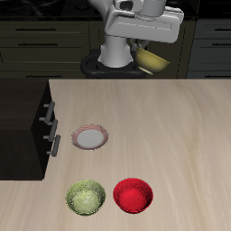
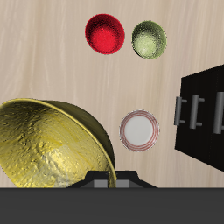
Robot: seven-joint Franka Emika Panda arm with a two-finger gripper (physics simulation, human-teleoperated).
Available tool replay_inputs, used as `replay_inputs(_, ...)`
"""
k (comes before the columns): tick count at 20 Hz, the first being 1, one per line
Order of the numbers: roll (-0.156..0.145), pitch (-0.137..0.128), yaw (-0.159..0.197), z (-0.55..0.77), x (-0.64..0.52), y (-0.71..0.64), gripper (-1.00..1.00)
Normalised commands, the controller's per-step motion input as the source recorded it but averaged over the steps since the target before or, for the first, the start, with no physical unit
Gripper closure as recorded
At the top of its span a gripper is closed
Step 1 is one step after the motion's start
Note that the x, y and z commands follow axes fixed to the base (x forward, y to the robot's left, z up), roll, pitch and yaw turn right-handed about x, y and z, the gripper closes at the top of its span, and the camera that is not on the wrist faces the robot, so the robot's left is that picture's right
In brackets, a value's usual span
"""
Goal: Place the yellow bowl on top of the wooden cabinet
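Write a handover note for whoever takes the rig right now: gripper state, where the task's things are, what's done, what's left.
Gripper: shut on the yellow bowl, held tilted, high above the table's back.
Wooden cabinet: at the table's side edge, flat top bare.
On the table: plate, green bowl, red bowl.
Done: bowl grasped and lifted.
Left: carry it over the cabinet, lower onto the top, release.

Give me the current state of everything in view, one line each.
yellow bowl: held by the tool, lifted off the table, tilted.
tool: shut on the yellow bowl's rim.
wooden cabinet: drawers closed, top bare.
plate: flat on the table, empty.
yellow-green bowl: upright on the table, empty.
red bowl: upright, empty, beside the yellow-green bowl.
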Motion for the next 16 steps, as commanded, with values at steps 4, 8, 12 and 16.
replay_inputs(4,-0.049,-0.029,0.015,0.12,-0.16,-0.41,1.00)
replay_inputs(8,-0.029,-0.028,-0.040,0.20,-0.14,-0.45,1.00)
replay_inputs(12,-0.022,-0.028,-0.009,0.16,-0.09,-0.32,1.00)
replay_inputs(16,-0.038,-0.017,0.030,0.04,-0.06,-0.29,1.00)
